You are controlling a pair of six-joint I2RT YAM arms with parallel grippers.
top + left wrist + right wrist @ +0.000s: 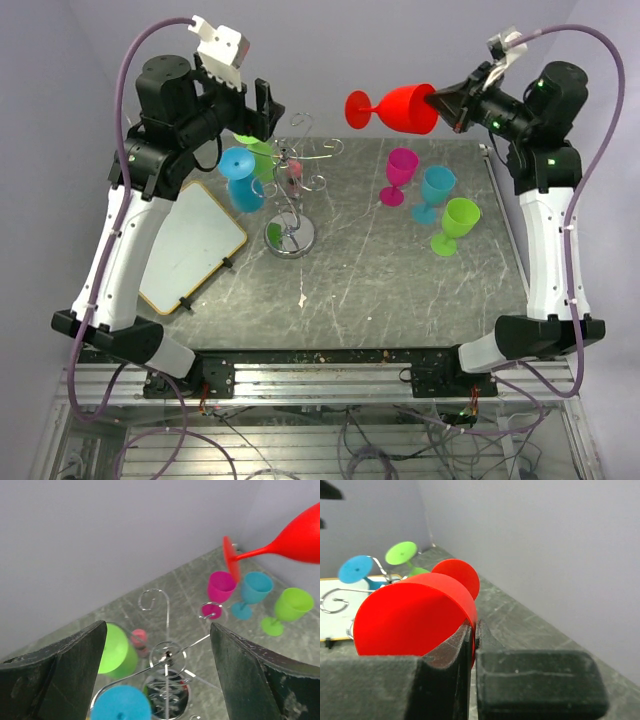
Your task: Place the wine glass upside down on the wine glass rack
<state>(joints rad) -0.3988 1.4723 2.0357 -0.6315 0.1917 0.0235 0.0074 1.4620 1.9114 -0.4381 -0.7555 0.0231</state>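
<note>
The red glass [405,108] is in the air over the far right part of the desk [380,290], lying on its side with its foot pointing left toward the rack [292,200] and its bowl to the right. The right gripper [445,103] holds it by the rim, jaws pinched nearly together on the bowl's wall, as the right wrist view shows up close. The glass is well apart from the rack and above its top. The rack stands near the middle of the desk on its shiny round base. A blue glass [240,178] and a green glass [262,155] hang upside down on its left side, feet up. The left gripper [262,108] hovers over the rack's left side, its jaws spread wide and holding nothing. To the right of the rack a magenta glass [400,172], a teal glass [435,190] and a second green glass [458,222] stand upright, close together. A white board [195,245] lies on the desk's left part.
</note>
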